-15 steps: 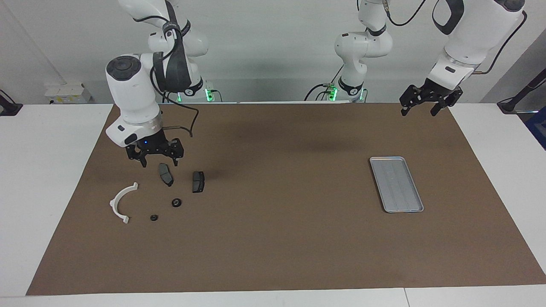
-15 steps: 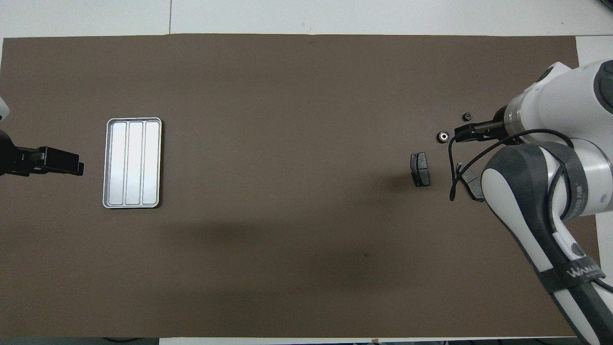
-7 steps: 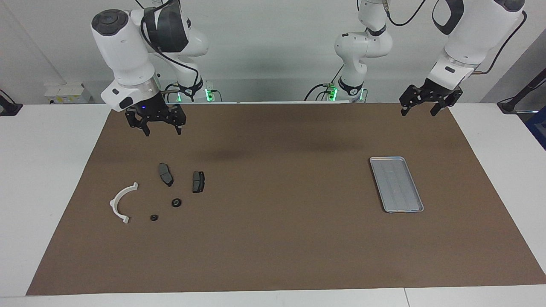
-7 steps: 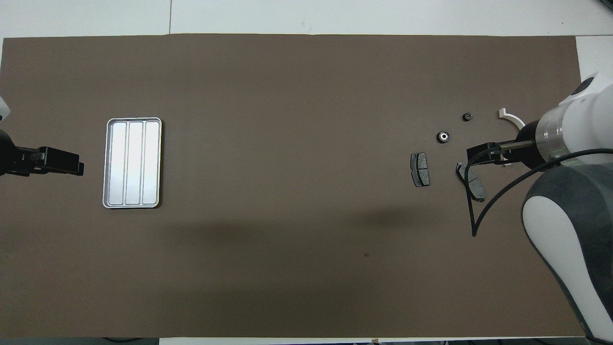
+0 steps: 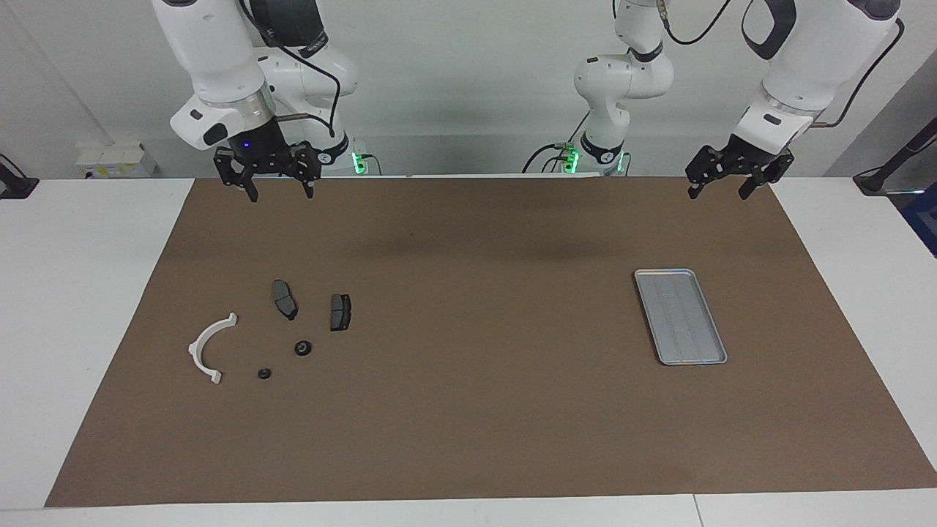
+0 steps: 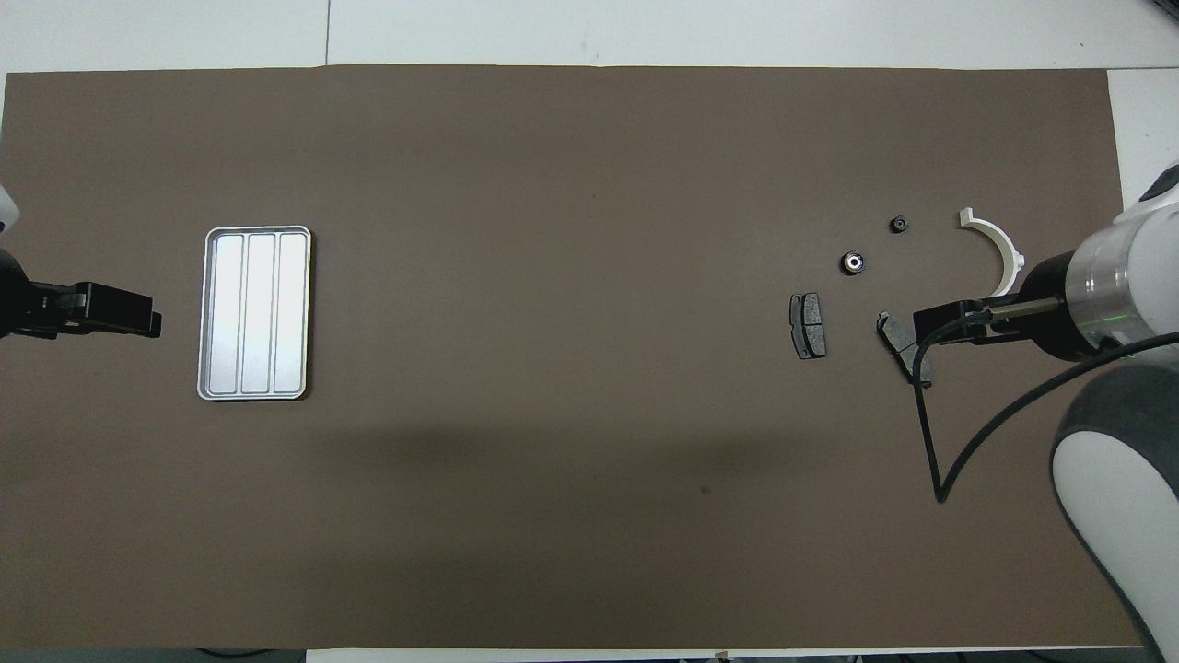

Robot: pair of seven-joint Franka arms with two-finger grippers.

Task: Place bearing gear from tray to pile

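Observation:
The silver-grey tray (image 5: pixel 679 316) lies empty toward the left arm's end of the brown mat; it also shows in the overhead view (image 6: pixel 255 313). The pile lies toward the right arm's end: two dark brake pads (image 5: pixel 285 298) (image 5: pixel 340 312) and a white semicircular bracket (image 5: pixel 208 348). The small black bearing gear (image 5: pixel 302 348) with a shiny centre (image 6: pixel 853 262) lies on the mat among them. A smaller black round part (image 5: pixel 264 373) lies beside it. My right gripper (image 5: pixel 281 192) hangs open and empty, high over the mat near the pile. My left gripper (image 5: pixel 719 192) waits open and empty.
The brown mat (image 5: pixel 483 424) covers most of the white table. In the overhead view the right gripper (image 6: pixel 930 324) and its cable cover part of one brake pad (image 6: pixel 892 330). The left gripper (image 6: pixel 138 318) shows beside the tray.
My right gripper has risen from just above the pile and drawn back toward the robots, empty. The parts, the tray and the left arm have not moved.

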